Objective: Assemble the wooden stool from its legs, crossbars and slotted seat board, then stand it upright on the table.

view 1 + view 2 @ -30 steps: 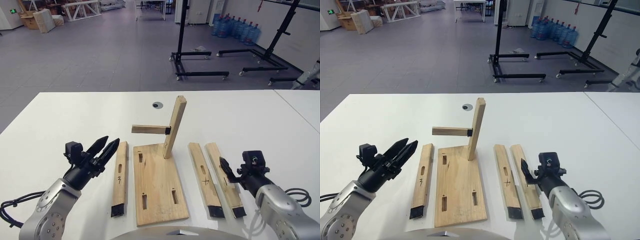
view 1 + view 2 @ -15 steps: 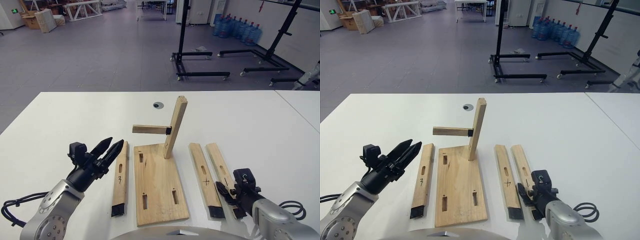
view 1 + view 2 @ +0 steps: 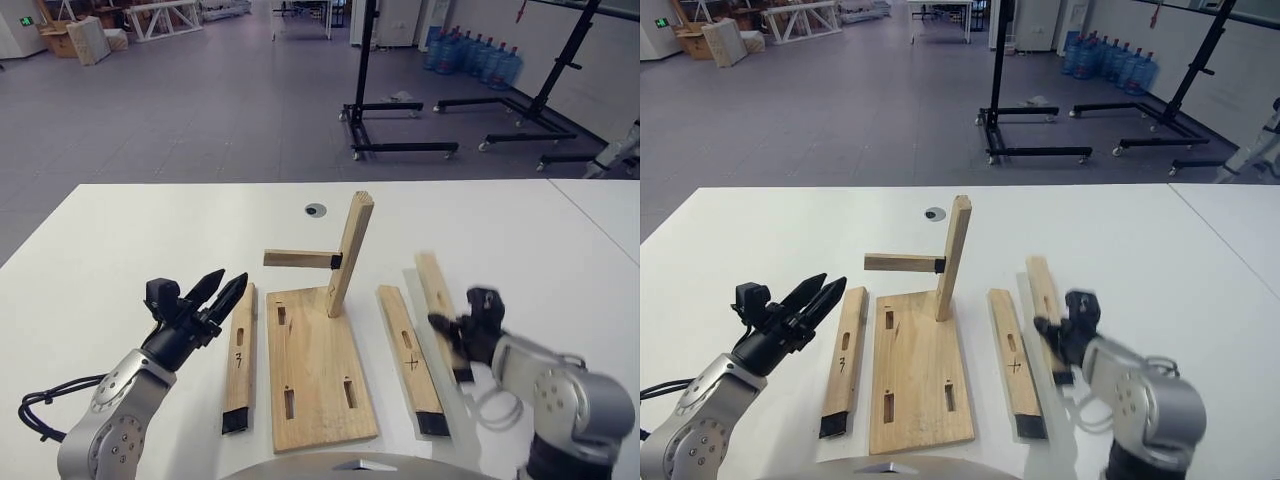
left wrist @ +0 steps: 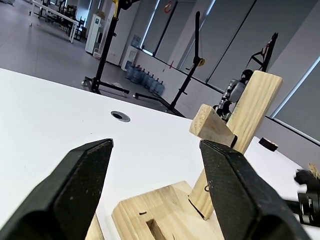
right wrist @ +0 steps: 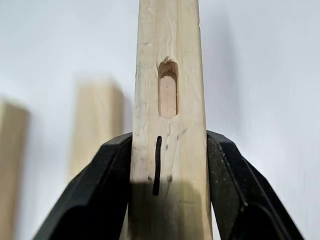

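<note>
The right hand (image 5: 169, 180) pinches a stool leg (image 5: 169, 60) from both sides, its two fingers (image 5: 107, 190) pressed flat against the wood just below the oval slot and beside a short pen mark. From the head view this leg (image 3: 437, 285) lies to the right of the other parts. It seems already raised a little from the white counter (image 3: 120, 230), but I cannot say this for sure. Just beside it, toward the middle, a leg with a cross mark (image 3: 407, 350) rests flat on the counter. Next comes the slotted seat board (image 3: 315, 375), where one upright leg (image 3: 350, 250) already stands in a far slot and carries a crossbar (image 3: 298, 259) pointing to the left. On the left side of the board lies one more flat leg (image 3: 239, 355), and the left hand (image 3: 225, 285) hovers near its far end with fingers spread, holding nothing. I judge that the step in hand is fetching the second leg for the board. The next move probably calls for turning this leg upright, bringing its end over a free slot, and pushing it down straight, with its oval slot facing where a crossbar must enter.
</note>
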